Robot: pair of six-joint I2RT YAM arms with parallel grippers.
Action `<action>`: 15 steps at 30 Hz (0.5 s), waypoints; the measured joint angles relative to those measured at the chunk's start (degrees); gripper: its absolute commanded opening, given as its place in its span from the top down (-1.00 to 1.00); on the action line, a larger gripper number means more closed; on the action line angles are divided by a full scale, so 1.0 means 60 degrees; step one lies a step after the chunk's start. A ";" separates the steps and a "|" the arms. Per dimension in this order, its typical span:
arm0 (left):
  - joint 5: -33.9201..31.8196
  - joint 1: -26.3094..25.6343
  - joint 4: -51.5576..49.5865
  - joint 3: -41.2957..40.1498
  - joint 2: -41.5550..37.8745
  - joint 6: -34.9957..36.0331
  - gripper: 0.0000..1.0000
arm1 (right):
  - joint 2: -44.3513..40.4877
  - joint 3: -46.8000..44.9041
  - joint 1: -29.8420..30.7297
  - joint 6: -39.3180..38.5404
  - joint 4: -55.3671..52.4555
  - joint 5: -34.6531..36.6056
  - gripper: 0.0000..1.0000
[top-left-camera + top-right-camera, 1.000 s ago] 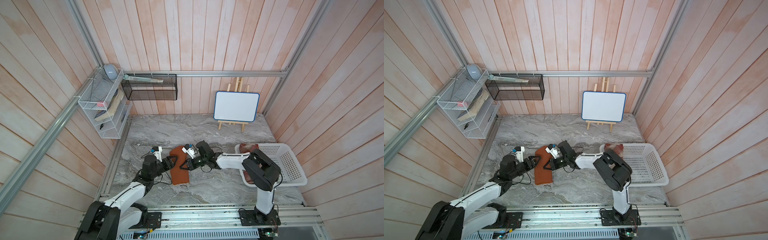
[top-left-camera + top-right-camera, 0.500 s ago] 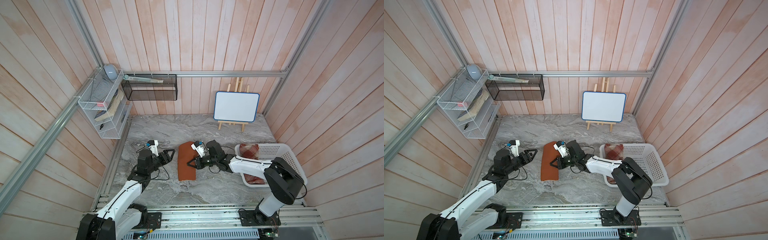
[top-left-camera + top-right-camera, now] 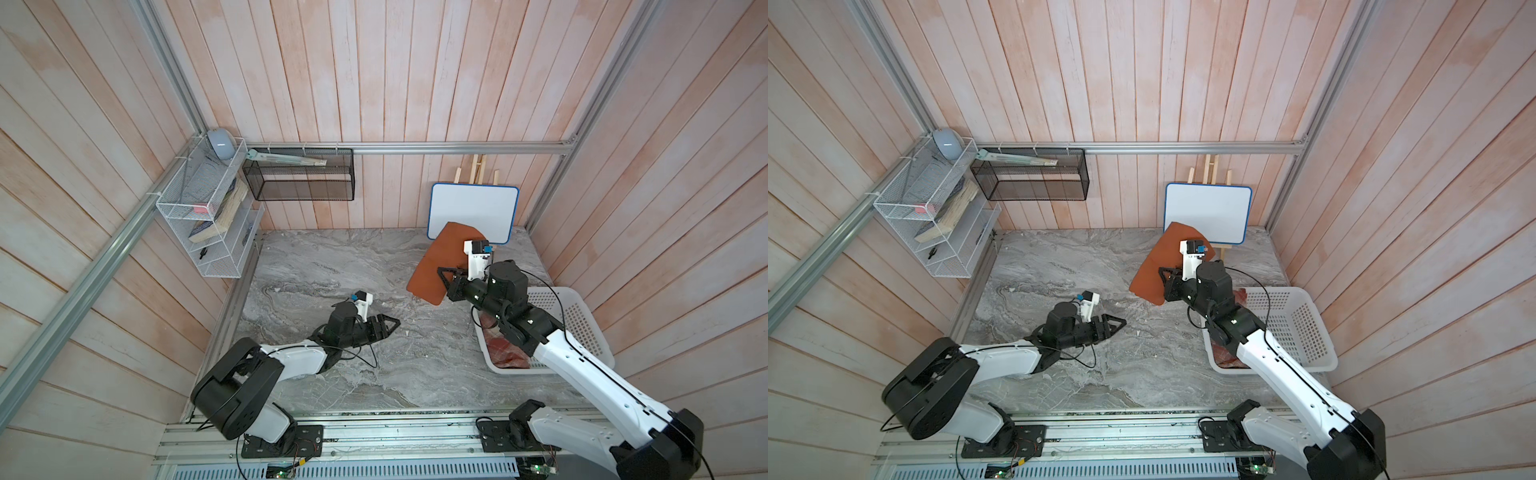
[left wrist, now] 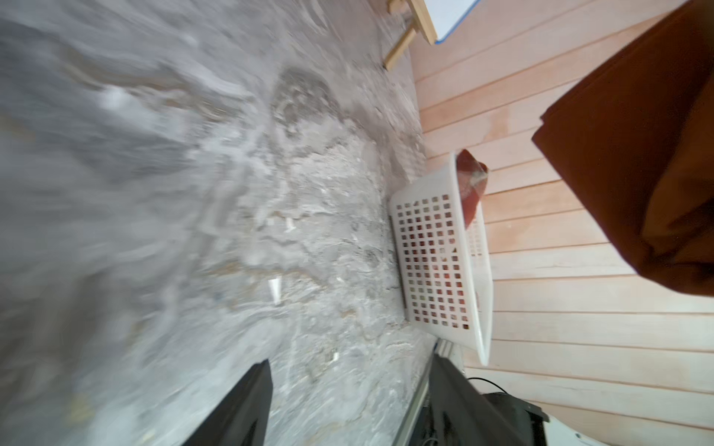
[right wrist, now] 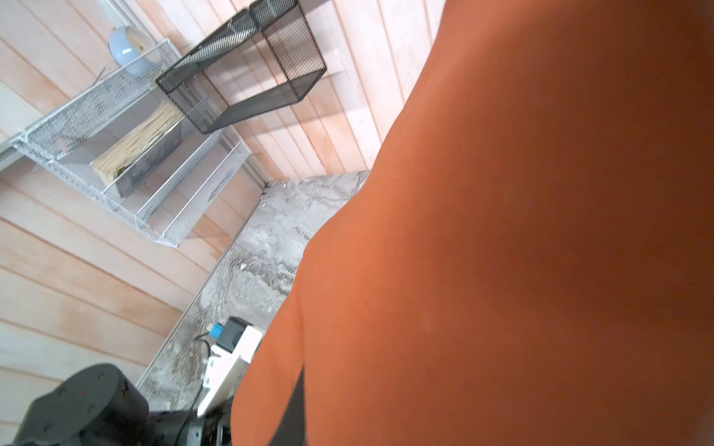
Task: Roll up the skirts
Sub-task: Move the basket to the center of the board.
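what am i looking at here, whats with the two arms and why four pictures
These are two robot arms mounted on a rail at the edge of a marble-look table. Two pictures come from two cameras overhead, side by side; the other two come from small cameras on each arm's wrist. The right end effector is clamped on a rust-orange skirt, held up off the table. The left end effector is open and empty, low over the table. A white basket stands on the table with a plaid skirt inside. A small whiteboard stands on an easel at the back.
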 measured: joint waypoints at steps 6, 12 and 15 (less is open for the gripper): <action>0.0765 -0.1515 0.1781 0.2565 0.2801 -0.1155 -0.42 | -0.0648 0.0018 -0.0688 -0.0189 -0.0550 0.0838 1.00; 0.1126 -0.2167 0.1690 0.4696 0.4368 -0.1406 -0.42 | -0.0889 0.0018 -0.0849 -0.0189 -0.0576 0.0856 1.00; 0.1100 -0.2408 0.1038 0.5788 0.4834 -0.1231 -0.41 | -0.0954 0.0007 -0.0849 -0.0189 -0.0583 0.0827 1.00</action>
